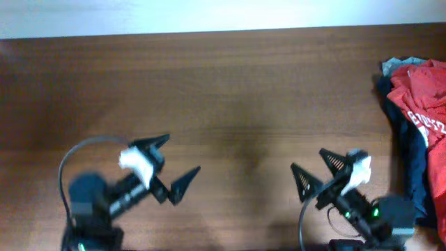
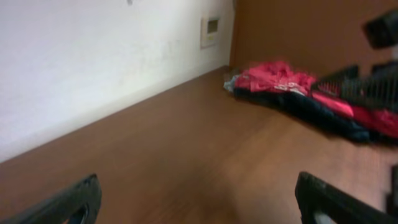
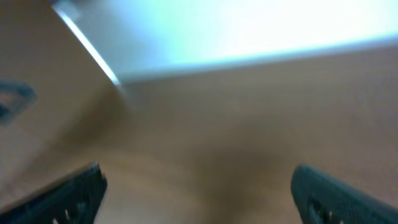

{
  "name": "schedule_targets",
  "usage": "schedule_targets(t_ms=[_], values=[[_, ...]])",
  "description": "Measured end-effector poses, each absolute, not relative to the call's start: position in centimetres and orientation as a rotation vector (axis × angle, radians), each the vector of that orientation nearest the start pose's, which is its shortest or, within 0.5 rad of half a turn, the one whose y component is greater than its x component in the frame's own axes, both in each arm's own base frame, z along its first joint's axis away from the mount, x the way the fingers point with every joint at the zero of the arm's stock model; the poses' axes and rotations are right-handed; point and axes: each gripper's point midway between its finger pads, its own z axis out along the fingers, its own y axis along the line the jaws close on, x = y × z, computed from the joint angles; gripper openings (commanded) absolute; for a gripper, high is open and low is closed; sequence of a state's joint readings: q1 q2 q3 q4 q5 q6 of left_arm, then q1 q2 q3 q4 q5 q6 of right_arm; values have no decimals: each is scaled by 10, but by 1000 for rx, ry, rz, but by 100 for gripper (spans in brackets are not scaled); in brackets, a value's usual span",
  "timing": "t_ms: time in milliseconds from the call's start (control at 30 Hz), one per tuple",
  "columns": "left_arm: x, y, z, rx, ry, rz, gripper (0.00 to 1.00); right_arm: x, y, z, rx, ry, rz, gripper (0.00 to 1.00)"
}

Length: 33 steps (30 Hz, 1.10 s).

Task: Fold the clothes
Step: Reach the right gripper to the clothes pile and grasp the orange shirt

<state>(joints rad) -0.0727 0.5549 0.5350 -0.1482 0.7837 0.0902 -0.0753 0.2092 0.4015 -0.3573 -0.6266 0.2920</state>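
The clothes lie in a heap at the table's right edge: an orange-red T-shirt (image 1: 425,97) with white lettering on top, a navy garment (image 1: 412,157) under it and a bit of grey (image 1: 391,66) at the far end. The heap also shows in the left wrist view (image 2: 280,79), far ahead to the right. My left gripper (image 1: 178,162) is open and empty over bare wood at the front left; its fingers frame bare table (image 2: 199,199). My right gripper (image 1: 313,166) is open and empty at the front right, left of the heap; its blurred view shows wood and the white wall.
The brown wooden table (image 1: 230,90) runs to a white wall (image 1: 209,14) at the back. A wall plate (image 2: 211,28) shows in the left wrist view. The right arm's fingers (image 2: 367,81) appear there in front of the heap.
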Motion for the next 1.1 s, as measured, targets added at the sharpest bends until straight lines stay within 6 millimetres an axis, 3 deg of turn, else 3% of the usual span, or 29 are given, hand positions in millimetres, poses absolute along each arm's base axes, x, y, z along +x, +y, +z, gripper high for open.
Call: schedule_targets(t_ms=[133,200,233,333,367,433,567,700,833,967,1100], values=[[283,-140,292,642,1892,-754,99,237,59,253,27,2041,570,99],[303,-136,288,581,2085,-780,99,245,49,261,69,2132,510,99],[323,-134,295,557,2154,-773,100,258,40,277,91,2196,454,99],[346,-130,299,519,2250,-751,100,282,31,296,105,2309,393,99],[353,-130,301,517,2251,-742,99,299,27,304,103,2319,376,99],[364,-129,299,511,2256,-726,99,321,24,306,101,2339,362,98],[375,-126,288,499,2280,-706,99,349,15,274,118,2442,317,100],[384,-120,273,472,2326,-654,99,375,-23,234,323,2519,119,99],[391,-115,257,449,2379,-621,99,387,-92,196,680,2516,-79,99],[394,-113,243,437,2423,-616,99,381,-170,169,988,2445,-194,99],[394,-112,240,434,2432,-615,99,374,-223,172,1135,2311,-225,99]])
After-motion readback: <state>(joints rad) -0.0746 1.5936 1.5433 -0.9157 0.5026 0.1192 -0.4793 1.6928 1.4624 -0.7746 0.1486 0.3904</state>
